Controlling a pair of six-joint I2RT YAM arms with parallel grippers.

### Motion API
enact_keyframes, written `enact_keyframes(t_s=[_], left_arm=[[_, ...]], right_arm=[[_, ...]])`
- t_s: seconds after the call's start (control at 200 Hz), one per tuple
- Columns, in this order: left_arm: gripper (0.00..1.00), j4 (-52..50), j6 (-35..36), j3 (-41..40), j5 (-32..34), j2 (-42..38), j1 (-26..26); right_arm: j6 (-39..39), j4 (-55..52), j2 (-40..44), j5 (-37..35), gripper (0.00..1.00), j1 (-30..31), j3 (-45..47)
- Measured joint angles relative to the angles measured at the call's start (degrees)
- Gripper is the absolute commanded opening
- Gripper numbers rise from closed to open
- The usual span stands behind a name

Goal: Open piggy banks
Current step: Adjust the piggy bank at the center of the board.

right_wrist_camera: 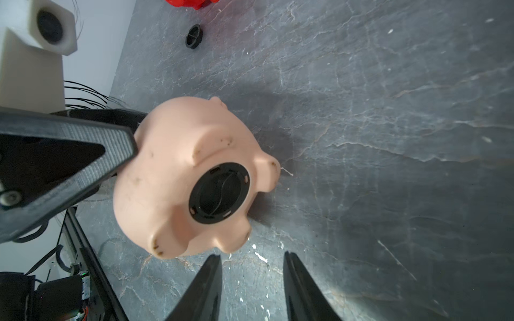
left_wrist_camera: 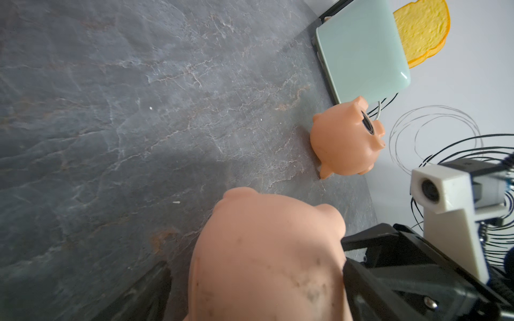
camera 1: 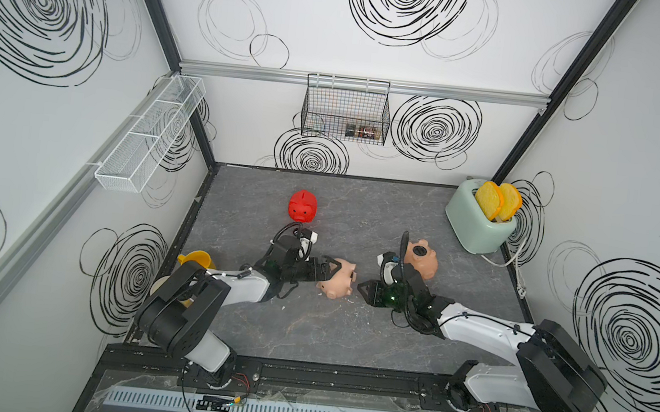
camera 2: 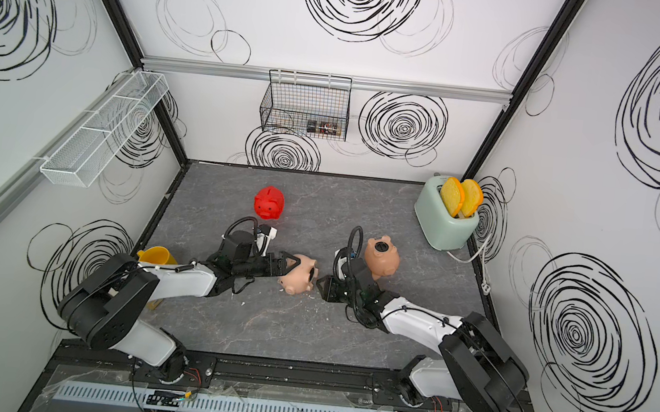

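1. My left jaws stand wide open around the pale pink piggy bank [camera 1: 338, 280]. It lies on its side near the middle of the table [camera 1: 307, 330].
2. One left finger [right_wrist_camera: 83, 161] looks to touch the pig's flank. At the other finger [left_wrist_camera: 150, 289] the left wrist view shows a thin strip of table between finger and pig, so I am not clamping it.
3. The pale pink pig's round black belly plug [right_wrist_camera: 219, 193] sits in its belly and faces my right jaws.
4. My right jaws are open with nothing between them. Their fingers [right_wrist_camera: 205, 289] are just beside the pig's feet, not touching.
5. The peach-tan piggy bank [camera 1: 426, 263] lies belly up just beyond my right wrist, between it and the mint toaster [camera 1: 472, 224]. A black round shows in its belly, and I cannot tell whether that is a plug or a bare hole.
6. The red piggy bank [camera 1: 302, 206] stands upright farther back, beyond my left wrist.
7. A loose black plug [right_wrist_camera: 194, 36] lies on the table near the red pig.
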State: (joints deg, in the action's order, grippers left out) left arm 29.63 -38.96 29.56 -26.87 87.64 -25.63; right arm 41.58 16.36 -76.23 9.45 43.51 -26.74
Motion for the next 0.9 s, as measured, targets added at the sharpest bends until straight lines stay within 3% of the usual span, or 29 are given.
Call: enact_keyframes(t_s=[0.105,0.35,0.901], left_arm=[[0.98,1.0,0.0,-0.6,-0.6,0.0,0.1],[0.98,1.8,-0.1,-1.2,-1.6,0.1,0.2],[0.98,0.9,-1.0,-3.0,-0.3,-2.1,4.9]], right_arm=[[1.5,2.6,-3.0,1.9,0.31,-1.3,-0.4],[1.9,3.0,-10.3,3.1,0.29,-1.8,-4.4],[1.9,3.4,-20.1,4.5,0.28,4.4,-14.0]])
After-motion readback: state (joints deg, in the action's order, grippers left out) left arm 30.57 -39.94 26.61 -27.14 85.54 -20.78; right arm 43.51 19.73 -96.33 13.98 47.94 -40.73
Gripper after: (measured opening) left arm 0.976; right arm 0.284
